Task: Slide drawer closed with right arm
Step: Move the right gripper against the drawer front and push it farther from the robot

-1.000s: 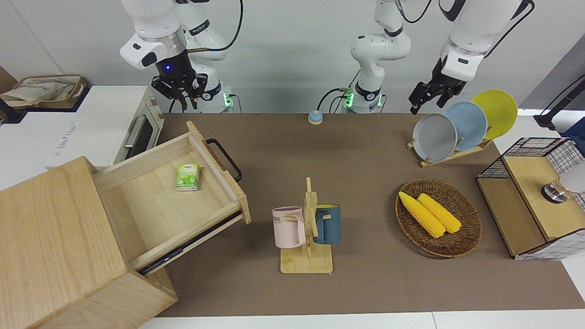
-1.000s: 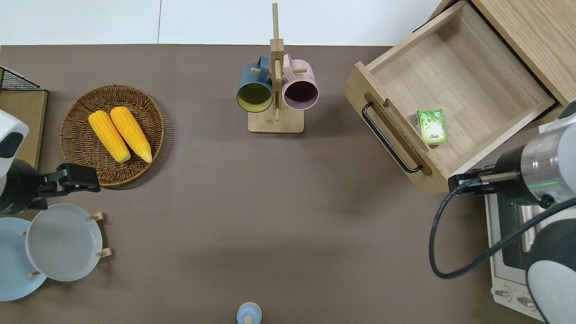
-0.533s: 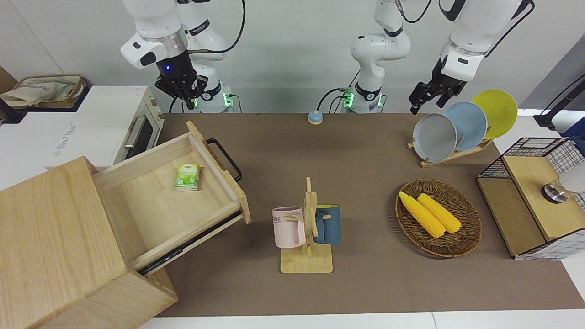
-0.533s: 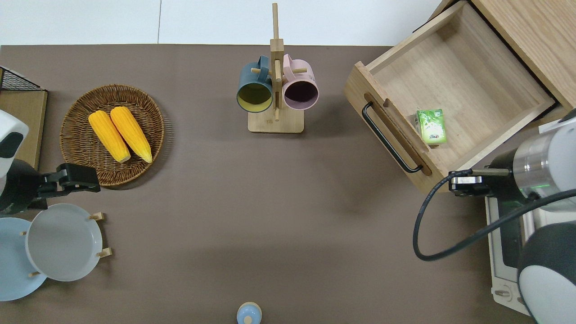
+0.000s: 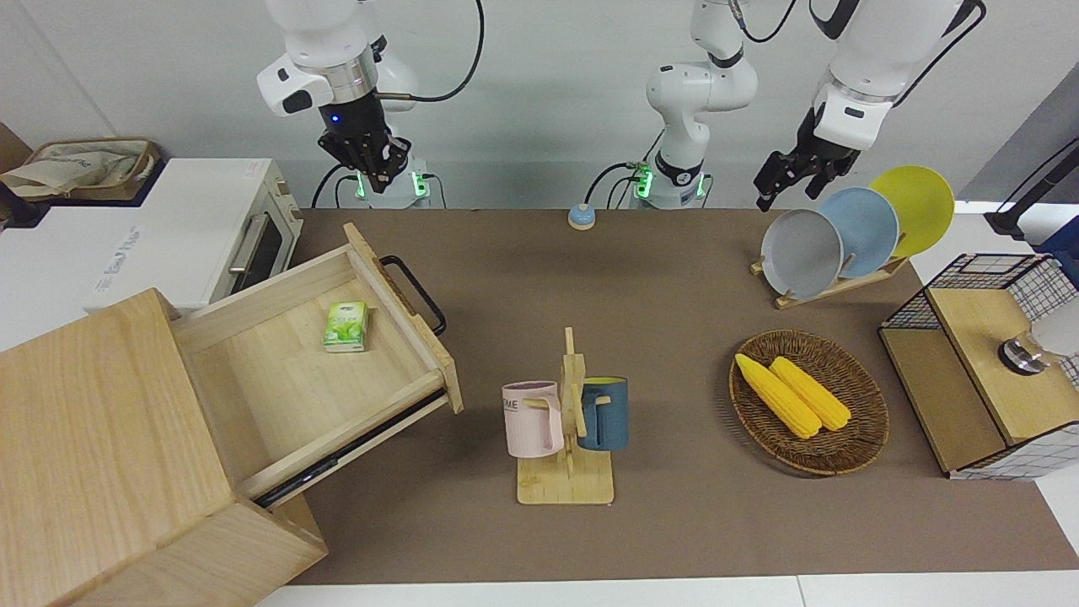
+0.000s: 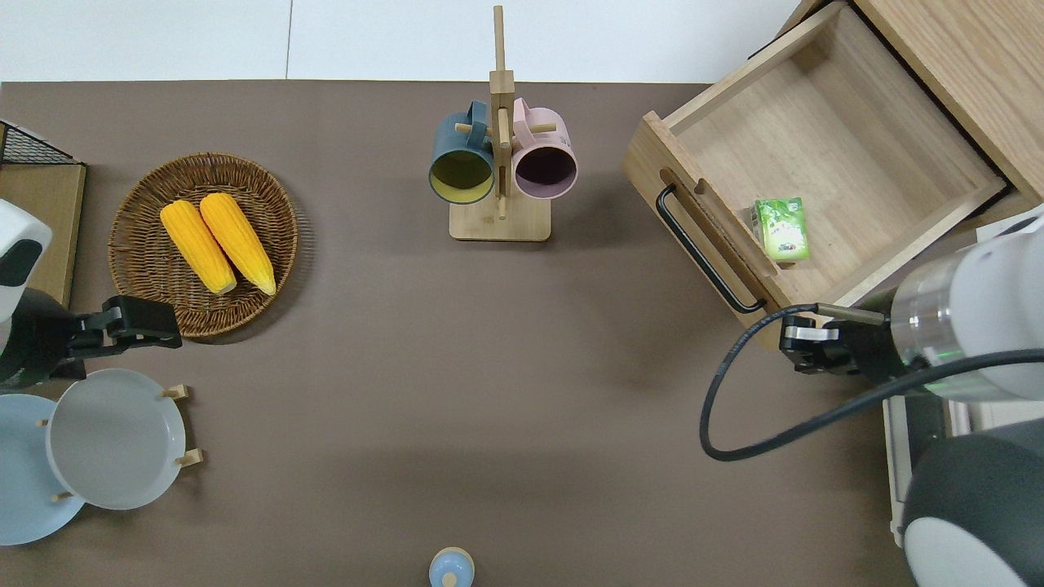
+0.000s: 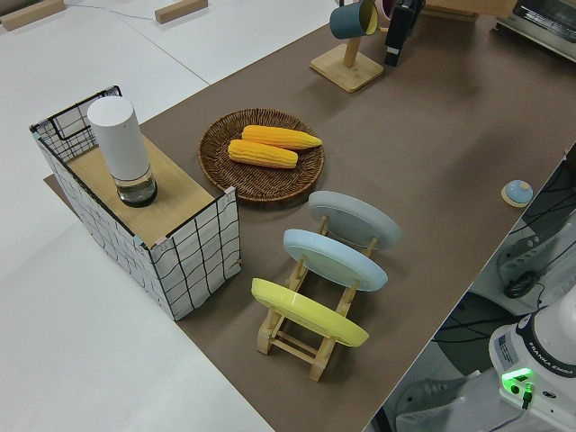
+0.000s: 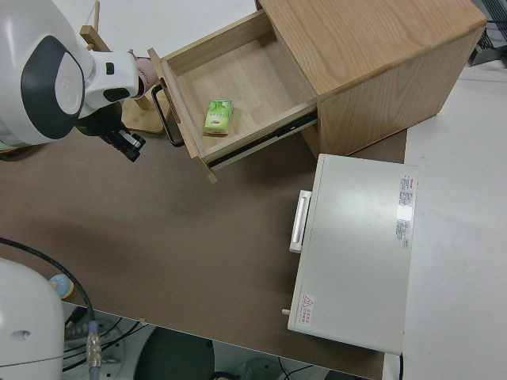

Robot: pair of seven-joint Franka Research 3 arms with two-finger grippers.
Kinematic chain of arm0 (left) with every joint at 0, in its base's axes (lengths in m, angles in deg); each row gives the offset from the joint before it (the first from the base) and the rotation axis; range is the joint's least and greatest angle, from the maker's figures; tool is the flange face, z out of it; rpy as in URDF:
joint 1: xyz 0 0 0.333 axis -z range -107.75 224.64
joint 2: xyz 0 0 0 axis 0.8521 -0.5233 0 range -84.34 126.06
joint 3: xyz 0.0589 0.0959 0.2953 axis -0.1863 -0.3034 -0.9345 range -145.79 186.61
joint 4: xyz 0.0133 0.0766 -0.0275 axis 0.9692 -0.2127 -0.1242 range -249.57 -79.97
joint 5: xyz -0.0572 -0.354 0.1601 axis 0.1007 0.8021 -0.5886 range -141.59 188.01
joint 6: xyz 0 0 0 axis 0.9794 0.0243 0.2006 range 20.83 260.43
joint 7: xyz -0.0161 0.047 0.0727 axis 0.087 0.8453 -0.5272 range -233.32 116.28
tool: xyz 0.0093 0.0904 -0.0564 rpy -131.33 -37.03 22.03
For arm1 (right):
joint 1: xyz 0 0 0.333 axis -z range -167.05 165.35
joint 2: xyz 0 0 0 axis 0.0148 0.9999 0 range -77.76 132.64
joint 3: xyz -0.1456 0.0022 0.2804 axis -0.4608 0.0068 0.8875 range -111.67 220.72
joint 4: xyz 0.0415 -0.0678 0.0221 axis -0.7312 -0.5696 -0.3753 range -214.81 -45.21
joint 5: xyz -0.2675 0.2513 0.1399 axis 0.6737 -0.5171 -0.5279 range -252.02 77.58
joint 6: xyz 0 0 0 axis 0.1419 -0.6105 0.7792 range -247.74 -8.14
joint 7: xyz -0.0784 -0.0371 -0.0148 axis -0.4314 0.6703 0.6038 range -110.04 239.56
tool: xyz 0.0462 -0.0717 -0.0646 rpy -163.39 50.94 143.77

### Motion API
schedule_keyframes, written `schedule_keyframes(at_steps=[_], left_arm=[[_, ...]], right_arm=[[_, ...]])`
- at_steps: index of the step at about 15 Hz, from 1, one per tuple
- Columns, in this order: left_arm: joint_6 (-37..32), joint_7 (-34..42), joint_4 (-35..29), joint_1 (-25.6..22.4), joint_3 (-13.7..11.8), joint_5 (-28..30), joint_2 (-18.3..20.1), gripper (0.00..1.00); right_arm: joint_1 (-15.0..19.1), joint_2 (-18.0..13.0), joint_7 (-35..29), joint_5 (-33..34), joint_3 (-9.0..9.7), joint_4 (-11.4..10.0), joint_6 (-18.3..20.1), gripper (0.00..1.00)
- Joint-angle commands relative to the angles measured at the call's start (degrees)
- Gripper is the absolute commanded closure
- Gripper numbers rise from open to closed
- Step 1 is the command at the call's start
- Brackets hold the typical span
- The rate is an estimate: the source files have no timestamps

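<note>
The drawer (image 6: 824, 159) stands pulled out, a green packet (image 6: 781, 229) inside, while the right claw (image 6: 803, 346) hangs over its front corner, its finger state impossible to tell.

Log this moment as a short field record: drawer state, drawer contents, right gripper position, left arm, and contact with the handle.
drawer state: the drawer is pulled well out of the pale-wood box
drawer contents: one small green carton, lying near the drawer front
right gripper position: the right gripper is up in the air, over the drawer-front corner nearest the robots
handle contact: none; the black bar handle is untouched
left arm: parked
task status: drawer not yet pushed
</note>
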Motion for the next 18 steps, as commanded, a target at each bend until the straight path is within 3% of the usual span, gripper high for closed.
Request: schedule_keyframes(at_steps=[1, 7, 18], left_arm=[[-0.97, 0.51, 0.21, 0.07, -0.25, 0.05, 0.48, 0.01], [-0.97, 0.51, 0.21, 0.07, -0.25, 0.05, 0.48, 0.01], [-0.89, 0.51, 0.21, 0.07, -0.25, 0.05, 0.48, 0.01]], right_arm=[[-3.85, 0.06, -9.25, -1.83, -0.85, -3.24, -3.86, 1.0], [-7.2, 2.78, -21.21, -1.65, -0.94, -8.16, -14.14, 1.0], [-7.11, 11.92, -28.07, 3.35, -2.35, -8.25, -26.36, 1.0]])
